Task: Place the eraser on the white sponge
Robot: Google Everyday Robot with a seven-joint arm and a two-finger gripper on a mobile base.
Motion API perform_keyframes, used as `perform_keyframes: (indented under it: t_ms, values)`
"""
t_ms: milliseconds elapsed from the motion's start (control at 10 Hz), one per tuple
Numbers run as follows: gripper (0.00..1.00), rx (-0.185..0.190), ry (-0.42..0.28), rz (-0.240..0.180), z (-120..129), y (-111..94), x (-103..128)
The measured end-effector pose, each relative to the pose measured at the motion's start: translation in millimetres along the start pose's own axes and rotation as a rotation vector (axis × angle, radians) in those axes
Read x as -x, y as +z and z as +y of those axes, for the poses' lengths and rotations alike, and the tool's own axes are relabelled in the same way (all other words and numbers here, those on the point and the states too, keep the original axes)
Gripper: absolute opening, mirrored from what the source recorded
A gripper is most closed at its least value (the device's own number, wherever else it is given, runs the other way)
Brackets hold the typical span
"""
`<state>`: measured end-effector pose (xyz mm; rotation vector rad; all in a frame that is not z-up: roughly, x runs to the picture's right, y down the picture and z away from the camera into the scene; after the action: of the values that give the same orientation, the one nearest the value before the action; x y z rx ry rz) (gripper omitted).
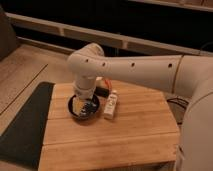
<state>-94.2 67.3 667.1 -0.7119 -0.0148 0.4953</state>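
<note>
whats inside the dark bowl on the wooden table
A yellowish claw finger shows in front of the left half of the dark bowl. The claw hangs in front of the bowl in the view and covers part of it, but dark grey-blue bits can be seen in its right half.

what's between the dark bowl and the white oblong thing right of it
Only a narrow strip of bare wooden table separates the dark bowl from the white oblong thing, in the camera view. The tool is high above the table, in front of the bowl in the view.

end effector (84, 101): high up, in front of bowl (73, 112) in view | bowl: on table (130, 142) | oblong item (110, 105): right of bowl | mat (25, 127): left of table
</note>
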Motion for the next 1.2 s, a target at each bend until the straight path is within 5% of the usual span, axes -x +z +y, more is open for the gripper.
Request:
perform_keyframes:
  t_ms: [200, 500, 1000, 1200]
  values:
    - [0.65, 0.01, -0.11, 0.004, -36.7, 5.6, -35.3]
    - [0.65, 0.012, -0.178, 0.004, -90.3, 4.6, -94.5]
    - [0.65, 0.009, -0.203, 0.017, -97.9, 6.8, -104.5]
    - [0.65, -0.048, -0.224, 0.069, -117.5, 14.4, -108.3]
